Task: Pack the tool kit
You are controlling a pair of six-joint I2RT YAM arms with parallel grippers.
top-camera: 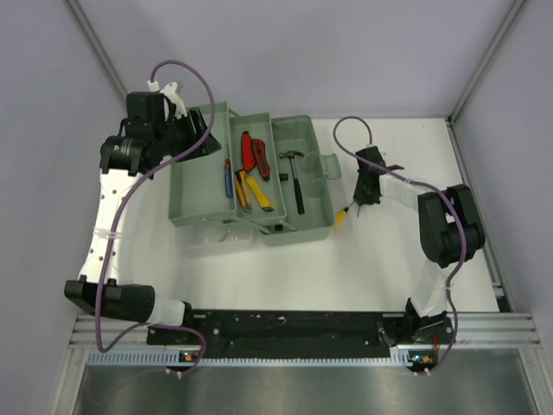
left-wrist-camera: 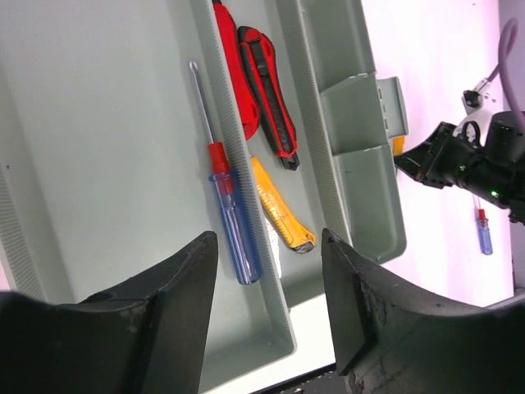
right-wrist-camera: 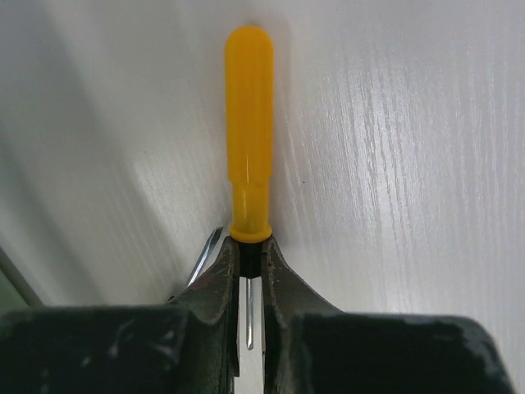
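The grey-green toolbox (top-camera: 199,203) stands open on the white table, its tiered trays spread out. My left gripper (left-wrist-camera: 269,238) hangs open well above the left tray (left-wrist-camera: 98,148), with a blue-handled screwdriver (left-wrist-camera: 234,222) lying there. The middle tray holds red-handled cutters (left-wrist-camera: 267,98) and a yellow-handled tool (left-wrist-camera: 283,205). A black hammer (top-camera: 296,177) lies in the right part. Right of the box, my right gripper (right-wrist-camera: 250,250) is shut on the yellow screwdriver (right-wrist-camera: 248,123) at its collar, low over the table; from above the gripper (top-camera: 356,204) and the screwdriver (top-camera: 341,216) show beside the box.
A clear plastic piece (top-camera: 216,238) lies against the toolbox's near side. A small blue screwdriver (left-wrist-camera: 484,231) rests on the table beyond the right arm (left-wrist-camera: 459,160). A flat metal blade tip (right-wrist-camera: 205,254) shows just left of my right fingers. Grey walls enclose the table.
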